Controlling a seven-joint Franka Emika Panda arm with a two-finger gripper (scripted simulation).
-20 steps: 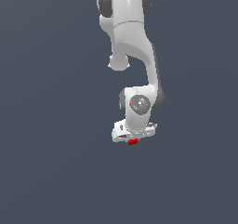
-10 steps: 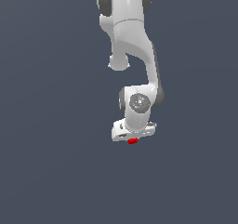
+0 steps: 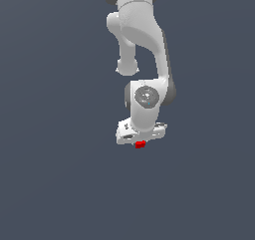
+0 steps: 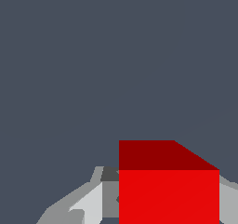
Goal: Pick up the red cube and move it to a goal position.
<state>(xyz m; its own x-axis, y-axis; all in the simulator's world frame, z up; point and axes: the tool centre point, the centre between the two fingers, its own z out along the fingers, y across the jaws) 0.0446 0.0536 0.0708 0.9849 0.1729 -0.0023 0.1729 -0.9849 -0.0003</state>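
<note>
The red cube point(image 3: 141, 145) shows as a small bright block just under the white hand of the arm, in the middle of the exterior view. My gripper point(image 3: 139, 141) is shut on it, with only the cube's lower part poking out below the hand. In the wrist view the red cube point(image 4: 168, 190) fills the space between the two grey fingers point(image 4: 87, 203), one on each side, pressed against it. The cube is lifted off the dark grey floor point(image 3: 60, 184).
The arm's white links point(image 3: 142, 40) rise from the hand to the top edge of the exterior view. Plain dark grey ground point(image 4: 116, 56) surrounds everything; no other object or marker shows.
The hand and the red cube have risen a little in the exterior view over the last second. The grip on the cube is unchanged.
</note>
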